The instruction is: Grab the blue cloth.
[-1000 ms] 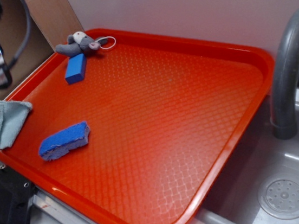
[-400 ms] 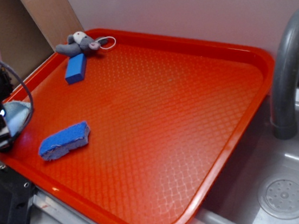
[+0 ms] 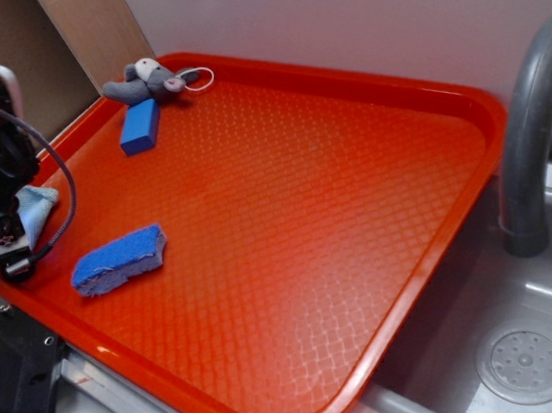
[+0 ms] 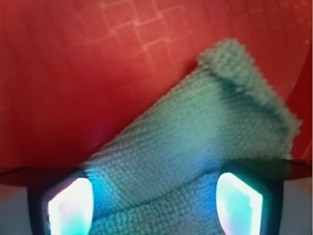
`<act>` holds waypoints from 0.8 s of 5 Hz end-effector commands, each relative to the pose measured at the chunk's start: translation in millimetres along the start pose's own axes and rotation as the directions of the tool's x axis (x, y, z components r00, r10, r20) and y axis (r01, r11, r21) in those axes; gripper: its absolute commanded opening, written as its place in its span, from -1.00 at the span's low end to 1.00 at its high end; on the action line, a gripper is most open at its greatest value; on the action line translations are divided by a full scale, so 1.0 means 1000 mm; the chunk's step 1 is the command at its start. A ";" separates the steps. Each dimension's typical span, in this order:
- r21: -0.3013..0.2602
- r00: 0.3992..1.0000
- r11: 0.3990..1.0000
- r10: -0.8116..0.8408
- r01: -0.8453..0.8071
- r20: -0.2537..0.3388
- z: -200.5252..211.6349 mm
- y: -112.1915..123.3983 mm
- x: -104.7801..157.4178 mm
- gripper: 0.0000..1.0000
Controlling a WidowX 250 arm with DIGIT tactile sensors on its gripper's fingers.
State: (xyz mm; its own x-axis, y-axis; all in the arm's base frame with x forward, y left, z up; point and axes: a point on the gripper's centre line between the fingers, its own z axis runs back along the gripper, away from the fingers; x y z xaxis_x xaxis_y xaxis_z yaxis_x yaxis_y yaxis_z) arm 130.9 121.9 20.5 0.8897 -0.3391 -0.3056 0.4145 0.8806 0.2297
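The blue cloth (image 3: 36,202), a pale blue-grey fuzzy rag, lies at the left edge of the red tray (image 3: 486,110). My gripper (image 3: 10,257) is lowered right onto it and covers most of it in the exterior view. In the wrist view the cloth (image 4: 205,127) fills the space under and between the two fingers (image 4: 71,205), which stand wide apart on either side of a fold. The gripper (image 4: 154,200) is open, with the cloth lying loose between its jaws.
A deep blue sponge (image 3: 119,259) lies just right of the gripper. A blue block (image 3: 139,127) and a grey plush mouse (image 3: 148,81) sit at the tray's far corner. A grey faucet (image 3: 538,124) and sink drain (image 3: 527,364) are at the right. A black box (image 3: 6,391) sits below the tray's left edge.
The arm came down from the upper left onto the cloth, which lay uncovered a second ago. It has since shifted slightly right and settled over the cloth.
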 end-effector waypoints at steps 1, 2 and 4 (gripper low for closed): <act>0.009 0.999 0.999 0.041 -0.040 -0.016 0.000 0.003 -0.001 -1.00; 0.000 0.998 0.998 0.059 -0.059 0.002 0.007 0.011 0.001 -1.00; 0.010 0.999 0.999 0.050 -0.050 0.000 0.014 0.015 0.008 -1.00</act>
State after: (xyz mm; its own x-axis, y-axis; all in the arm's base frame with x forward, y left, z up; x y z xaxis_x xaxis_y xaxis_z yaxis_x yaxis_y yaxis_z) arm 140.3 125.6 28.8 0.9049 -0.2807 -0.3198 0.3606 0.9049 0.2260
